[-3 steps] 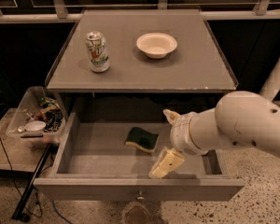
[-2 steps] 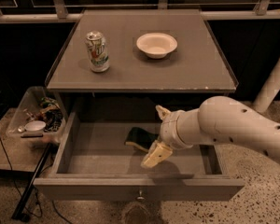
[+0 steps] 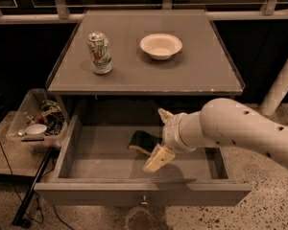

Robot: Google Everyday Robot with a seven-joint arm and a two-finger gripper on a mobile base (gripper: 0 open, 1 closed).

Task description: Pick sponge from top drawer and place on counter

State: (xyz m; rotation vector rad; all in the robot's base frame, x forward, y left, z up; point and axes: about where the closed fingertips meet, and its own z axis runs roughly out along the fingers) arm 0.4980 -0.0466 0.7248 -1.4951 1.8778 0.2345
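Centring the cream gripper (image 3: 161, 137), spread apart at lower centre, on the green-yellow rectangular sponge (image 3: 142, 141) is advised. The grey box drawer (image 3: 101, 153) is left unstruck.

Soda can (image 3: 100, 52), white bowl (image 3: 161, 46) — cluttered clear bin (image 3: 23, 115).

Showing a fat cream-white arm (image 3: 240, 128) speckled with small dark holes, narrowing to a ringed wrist and a gripper (image 3: 161, 137) with pale yellowish jaws parted, hanging in the drawer (image 3: 101, 152).
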